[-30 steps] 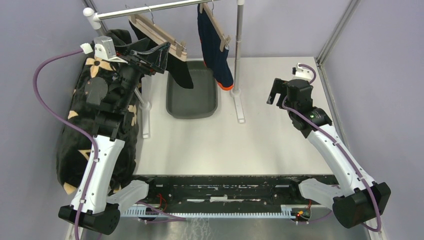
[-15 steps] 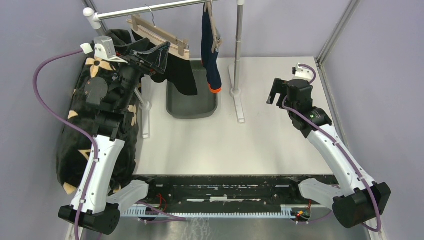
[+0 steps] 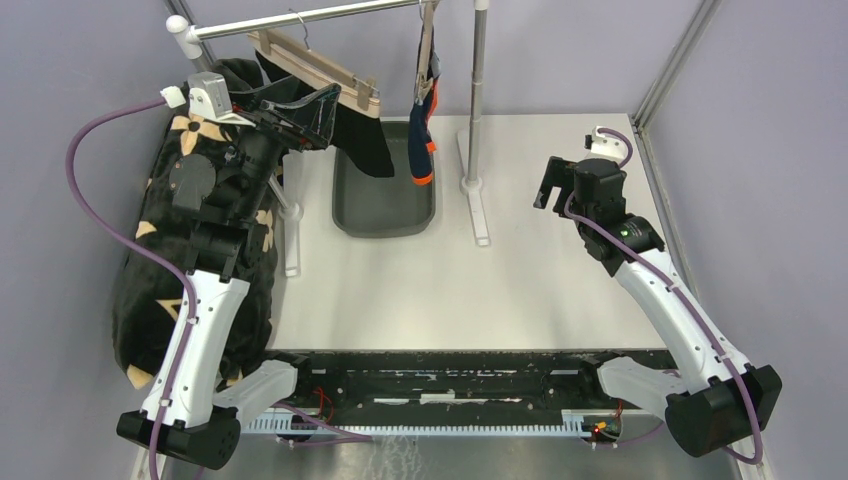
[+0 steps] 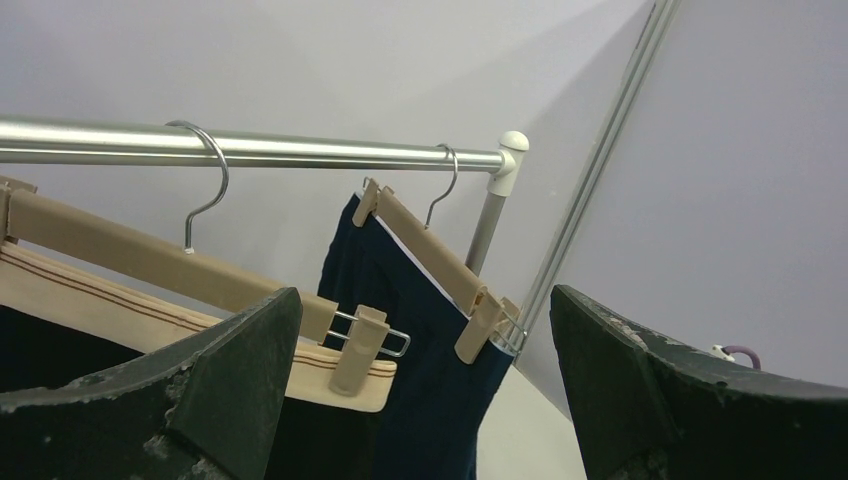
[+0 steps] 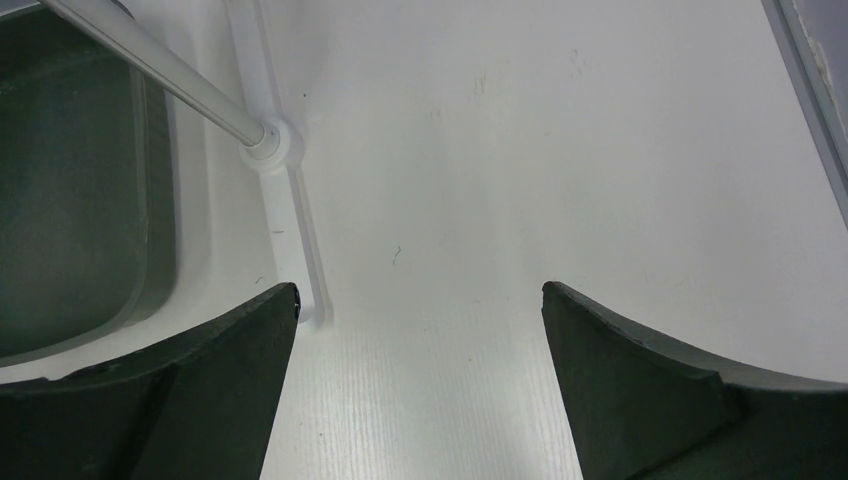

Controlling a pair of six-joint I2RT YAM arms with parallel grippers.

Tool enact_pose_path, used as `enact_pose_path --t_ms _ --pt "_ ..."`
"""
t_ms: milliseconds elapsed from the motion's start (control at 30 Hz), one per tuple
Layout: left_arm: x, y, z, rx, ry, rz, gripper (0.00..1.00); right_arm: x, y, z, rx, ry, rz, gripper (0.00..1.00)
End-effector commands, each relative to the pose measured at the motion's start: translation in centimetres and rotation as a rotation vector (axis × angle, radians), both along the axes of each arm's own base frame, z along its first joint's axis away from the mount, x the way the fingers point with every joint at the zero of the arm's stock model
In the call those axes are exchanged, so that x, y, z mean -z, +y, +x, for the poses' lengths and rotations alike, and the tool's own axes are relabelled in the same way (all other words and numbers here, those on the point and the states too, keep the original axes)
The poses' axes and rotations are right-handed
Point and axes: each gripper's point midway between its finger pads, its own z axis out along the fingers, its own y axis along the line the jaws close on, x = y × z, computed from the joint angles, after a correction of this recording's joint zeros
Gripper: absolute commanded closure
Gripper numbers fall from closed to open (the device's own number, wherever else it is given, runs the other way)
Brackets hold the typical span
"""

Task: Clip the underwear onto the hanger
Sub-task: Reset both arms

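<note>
Swinging on its hook, the navy underwear with orange trim [image 3: 421,140] had turned from broadside to edge-on under the silver metal rail [image 3: 300,17]. It was clipped to its pale wooden hanger [image 3: 426,60], near the dark grey plastic tray [image 3: 385,205].

From the left wrist, the left gripper [image 4: 422,300] stood wide apart and empty, near another wooden hanger [image 4: 150,265] carrying black underwear [image 4: 50,345].

From the right wrist, the right gripper [image 5: 418,290] gaped empty over the white table [image 5: 520,150].

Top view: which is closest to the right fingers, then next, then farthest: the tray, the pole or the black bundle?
1. Pole, just left of the right fingers.
2. Tray, further left, mid-table at the back.
3. Black bundle, at the far left edge.
</note>
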Motion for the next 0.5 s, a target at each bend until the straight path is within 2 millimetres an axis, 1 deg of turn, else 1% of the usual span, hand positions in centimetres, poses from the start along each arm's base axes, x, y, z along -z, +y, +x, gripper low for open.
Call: enact_pose_path --t_ms 0,467 --pt "-2.01 0.03 -1.66 0.028 -0.057 -0.039 0.01 -2.72 -0.11 0.24 0.003 -0.074 0.019 0.0" --pt "-1.99 0.06 -1.74 0.027 -0.056 -0.038 0.01 -2.77 -0.18 0.04 0.004 -0.073 0.022 0.0"
